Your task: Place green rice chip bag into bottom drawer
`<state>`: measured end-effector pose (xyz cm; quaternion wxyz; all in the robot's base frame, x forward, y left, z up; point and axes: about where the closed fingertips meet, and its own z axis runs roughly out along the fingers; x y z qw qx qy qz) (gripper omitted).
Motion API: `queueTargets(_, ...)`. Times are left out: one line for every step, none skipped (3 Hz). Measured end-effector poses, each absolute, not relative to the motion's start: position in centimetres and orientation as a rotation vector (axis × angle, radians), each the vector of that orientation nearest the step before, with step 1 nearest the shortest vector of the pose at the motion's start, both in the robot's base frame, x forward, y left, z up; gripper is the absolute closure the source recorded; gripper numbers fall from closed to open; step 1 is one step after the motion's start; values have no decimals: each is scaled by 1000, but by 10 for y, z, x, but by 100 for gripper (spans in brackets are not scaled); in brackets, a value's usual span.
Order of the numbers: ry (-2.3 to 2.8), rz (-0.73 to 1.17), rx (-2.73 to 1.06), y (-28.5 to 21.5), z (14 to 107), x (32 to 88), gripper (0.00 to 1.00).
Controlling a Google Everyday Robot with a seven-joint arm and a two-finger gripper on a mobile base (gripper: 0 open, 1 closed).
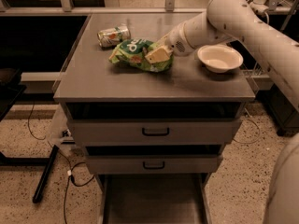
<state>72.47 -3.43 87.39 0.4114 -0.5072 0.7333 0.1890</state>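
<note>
The green rice chip bag (pixel 133 54) lies crinkled on the grey cabinet top (pixel 140 85), left of centre. My gripper (pixel 157 55) reaches in from the right on the white arm and sits on the bag's right end, touching it. The bag rests flat on the top. The bottom drawer (pixel 152 202) is pulled out at the foot of the cabinet, and its plain grey floor shows.
A green-and-silver can (pixel 113 35) lies on its side just behind the bag. A white bowl (pixel 219 58) stands to the right, under my arm. Two upper drawers with black handles (pixel 155 132) are shut. Cables and a black stand leg (pixel 44 176) lie on the floor at left.
</note>
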Motion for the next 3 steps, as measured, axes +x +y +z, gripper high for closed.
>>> queueTargets(1811, 482, -1276, -35, 889, 716, 100)
queueTargets(1773, 482, -1282, -39, 909, 705, 100)
queueTargets(1748, 442, -1300, -63, 931, 686, 100)
